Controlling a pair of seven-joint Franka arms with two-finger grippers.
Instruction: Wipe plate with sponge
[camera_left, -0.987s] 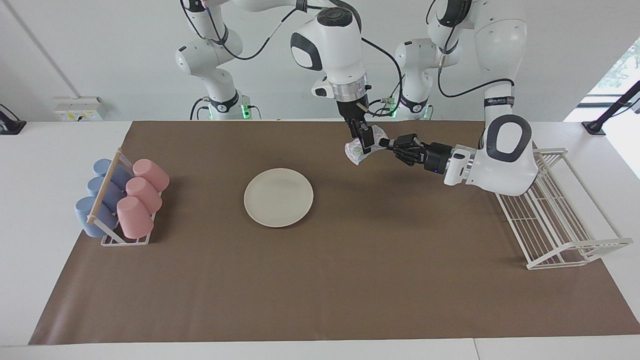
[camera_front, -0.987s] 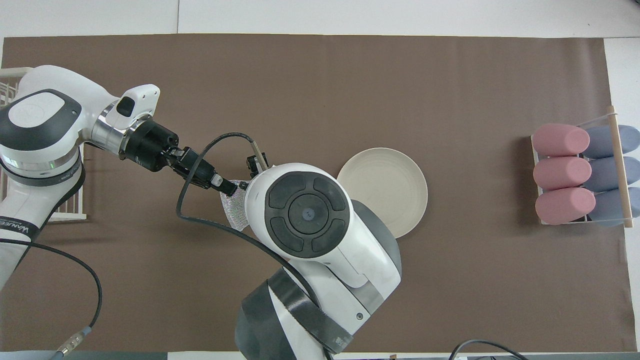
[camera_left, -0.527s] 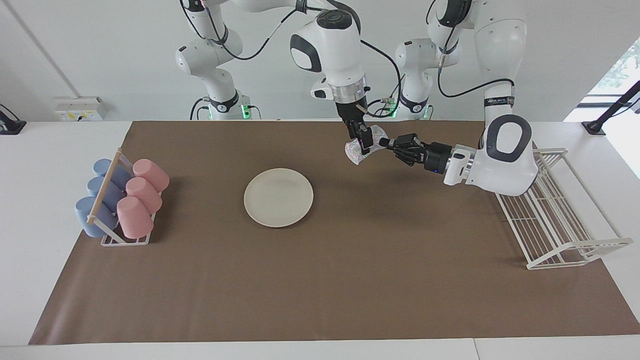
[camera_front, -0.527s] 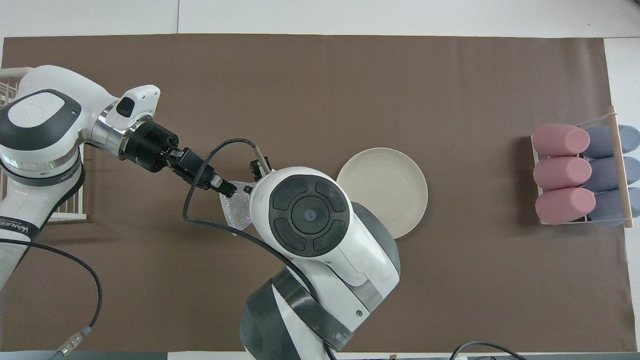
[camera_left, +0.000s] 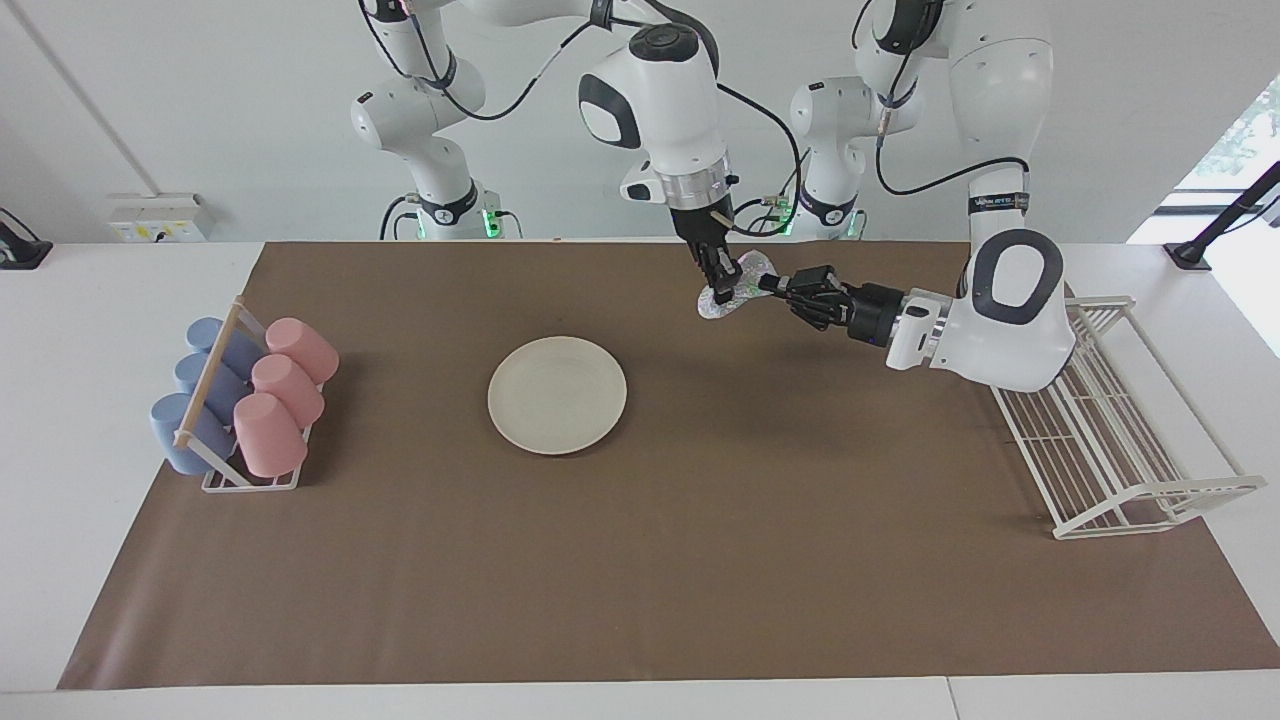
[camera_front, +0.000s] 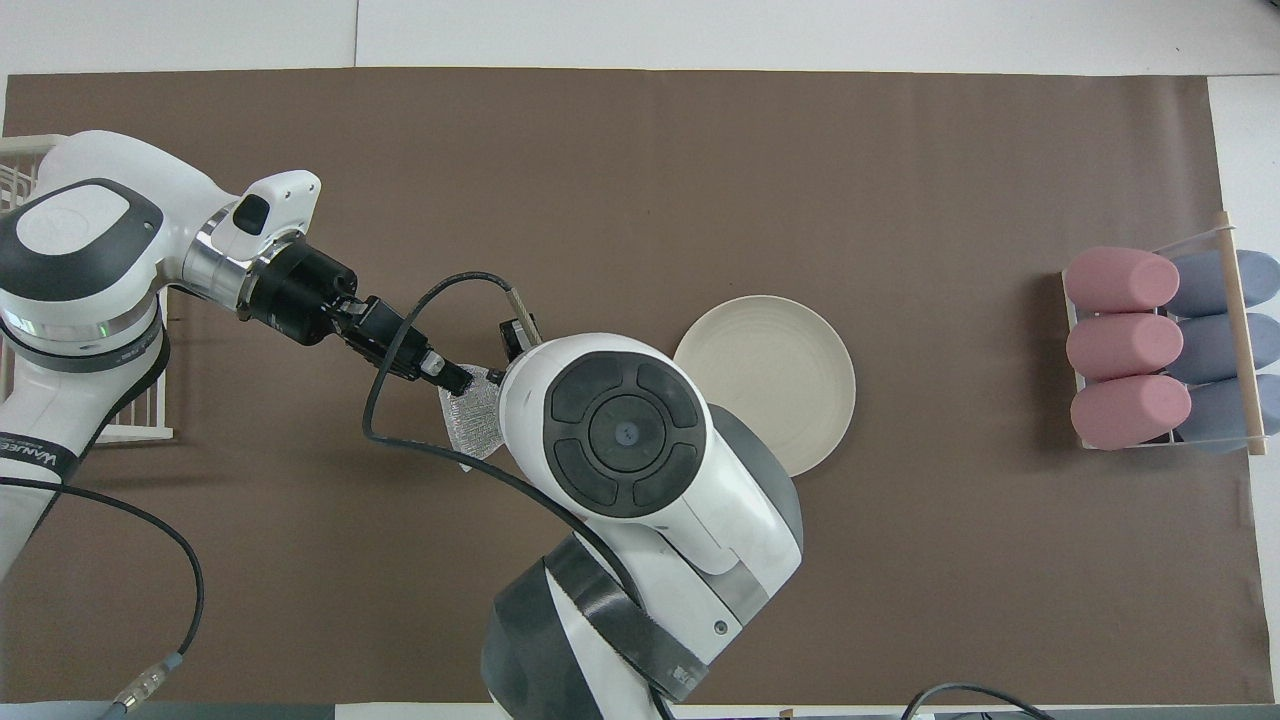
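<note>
Brown paper covers your table. The left gripper (camera_left: 765, 284) pinches the sponge (camera_left: 728, 292) aloft, its long axis slanting downward, as the right gripper closes on it; overhead, the right arm hides that gripper. Your plate (camera_left: 557, 394) lies well apart.

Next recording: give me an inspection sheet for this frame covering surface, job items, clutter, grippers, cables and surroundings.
Surface: brown mat on a white table.
Job's things: plate flat on the mat, untouched; sponge held up in the air by the left gripper, nearer the left arm's end than the plate.
Clutter: rack of pink and blue cups at the right arm's end; empty wire rack at the left arm's end.
Grippers: left gripper shut on the sponge; right gripper closing on it from above.
Cables: black cable hangs over the mat.
Surroundings: white wall, wall socket.
</note>
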